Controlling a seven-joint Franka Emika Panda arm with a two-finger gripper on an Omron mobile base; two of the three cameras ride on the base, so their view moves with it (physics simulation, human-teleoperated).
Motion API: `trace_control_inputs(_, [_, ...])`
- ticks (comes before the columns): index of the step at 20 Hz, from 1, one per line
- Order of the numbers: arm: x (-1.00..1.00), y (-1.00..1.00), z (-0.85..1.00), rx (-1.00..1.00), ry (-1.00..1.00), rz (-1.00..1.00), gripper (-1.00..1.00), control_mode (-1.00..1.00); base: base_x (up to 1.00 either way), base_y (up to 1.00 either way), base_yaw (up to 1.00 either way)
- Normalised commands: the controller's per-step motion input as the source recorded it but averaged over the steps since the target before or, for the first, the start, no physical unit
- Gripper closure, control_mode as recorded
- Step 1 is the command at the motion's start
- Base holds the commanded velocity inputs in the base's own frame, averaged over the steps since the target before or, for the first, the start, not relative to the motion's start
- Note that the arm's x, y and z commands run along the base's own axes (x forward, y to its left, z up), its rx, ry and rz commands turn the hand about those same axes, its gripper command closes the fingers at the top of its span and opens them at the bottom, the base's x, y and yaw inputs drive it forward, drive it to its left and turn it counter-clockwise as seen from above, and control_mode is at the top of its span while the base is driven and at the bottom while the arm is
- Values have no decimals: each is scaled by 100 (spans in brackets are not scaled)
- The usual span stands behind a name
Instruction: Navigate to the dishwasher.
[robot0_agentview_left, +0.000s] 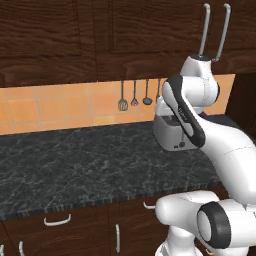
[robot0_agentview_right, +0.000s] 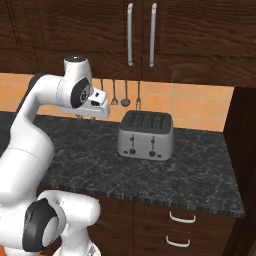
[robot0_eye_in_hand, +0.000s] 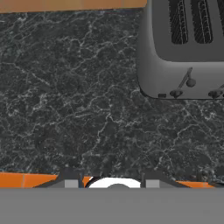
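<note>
facing a dark marbled counter (robot0_agentview_right: 200, 180) under dark wood upper cabinets (robot0_agentview_right: 190, 30) with two long silver handles (robot0_agentview_right: 141, 35). parked square on the counter run, arm (robot0_agentview_right: 30, 130) folded up over its near edge, hand held above the stone just left of a grey four-slot toaster (robot0_agentview_right: 146, 135). toaster toward the far right of the counter, close to the orange tiled backsplash (robot0_agentview_left: 50, 105). four dark utensils (robot0_agentview_left: 134, 95) hung on the tiles behind the arm. gripper (robot0_eye_in_hand: 108, 183) aimed down at bare stone, its two small tips just poking up at the bottom of the hand view and set apart with a gap between them; toaster at upper right there, levers and knobs facing the near side. below the counter, brown drawer fronts with small silver handles (robot0_agentview_right: 181, 217). tall dark wood panel (robot0_agentview_right: 245, 150) closing off the right end. no grey dishwasher front to be found among these cabinets; its place cannot be told.
</note>
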Motion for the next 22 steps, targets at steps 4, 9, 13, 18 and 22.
trace_control_inputs(4, [-77,-2,0,0,-2,-2,-100,-100,0,0,0])
trace_control_inputs(9, [-100,-9,0,0,-13,-3,-100,-100,0,0,0])
trace_control_inputs(13, [-100,-9,0,0,-12,-1,-100,-100,0,0,0])
trace_control_inputs(18, [-20,0,0,0,-3,0,-100,100,-80,21,5])
trace_control_inputs(22, [0,0,0,0,0,0,-100,100,-64,52,77])
